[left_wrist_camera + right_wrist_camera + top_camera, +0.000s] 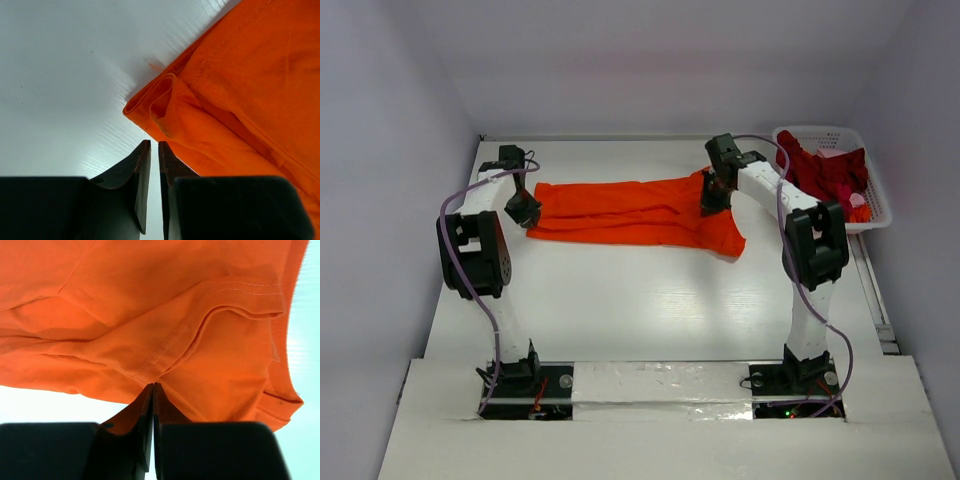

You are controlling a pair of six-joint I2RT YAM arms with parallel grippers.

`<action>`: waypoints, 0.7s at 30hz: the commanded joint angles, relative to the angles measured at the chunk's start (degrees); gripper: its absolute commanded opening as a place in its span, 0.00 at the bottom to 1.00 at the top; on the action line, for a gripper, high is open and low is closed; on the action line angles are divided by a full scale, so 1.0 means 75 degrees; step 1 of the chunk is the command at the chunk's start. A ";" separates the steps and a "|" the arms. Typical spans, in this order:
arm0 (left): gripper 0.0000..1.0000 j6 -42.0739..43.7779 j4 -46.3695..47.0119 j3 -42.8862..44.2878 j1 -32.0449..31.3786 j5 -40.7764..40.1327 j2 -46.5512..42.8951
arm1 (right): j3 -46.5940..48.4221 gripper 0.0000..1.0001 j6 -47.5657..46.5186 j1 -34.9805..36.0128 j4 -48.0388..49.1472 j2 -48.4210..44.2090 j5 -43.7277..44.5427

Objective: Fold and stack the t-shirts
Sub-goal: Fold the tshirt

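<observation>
The right hand (152, 386) is shut and empty above the orange t-shirt (150, 315); the left hand (154, 145), nearly closed and empty, sits just short of its folded corner. One-sided pulling could skew it.

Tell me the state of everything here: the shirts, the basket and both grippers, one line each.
Orange cloth t-shirt: lying on the white table, folded lengthwise into a long band.
Dark red cloth shirts: bunched up, unfolded, in the basket.
White plastic lattice basket: upright, holding the red shirts.
Left gripper: shut at the orange shirt's end, no cloth between its fingers.
Right gripper: shut, empty, above the orange shirt.
</observation>
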 commanded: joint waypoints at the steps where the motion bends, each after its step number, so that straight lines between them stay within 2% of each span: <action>1: 0.10 0.0111 -0.0154 0.0032 0.0025 -0.0187 -0.0047 | 0.0076 0.09 0.0020 0.0127 0.0215 0.0107 -0.0262; 2: 0.10 0.0111 -0.0154 0.0055 0.0025 -0.0198 -0.0036 | 0.0064 0.13 0.0031 0.0196 0.0250 0.0107 -0.0273; 7: 0.12 0.0123 -0.0154 0.0079 0.0025 -0.0280 0.0047 | -0.0006 0.23 0.0020 0.0349 0.0274 0.0248 -0.0367; 10: 0.14 0.0123 -0.0131 0.0044 0.0025 -0.0339 0.0035 | -0.0064 0.33 0.0008 0.0513 0.0297 0.0271 -0.0449; 11: 0.22 0.0135 -0.0130 0.0032 0.0025 -0.0397 0.0023 | -0.0088 0.34 0.0020 0.0513 0.0332 0.0271 -0.0403; 13: 0.27 0.0135 -0.0119 0.0020 0.0025 -0.0409 0.0046 | -0.0158 0.34 0.0031 0.0513 0.0367 0.0283 -0.0402; 21: 0.27 0.0135 -0.0084 0.0009 0.0025 -0.0398 0.0082 | -0.0333 0.32 0.0324 0.0513 0.0391 0.0061 0.0030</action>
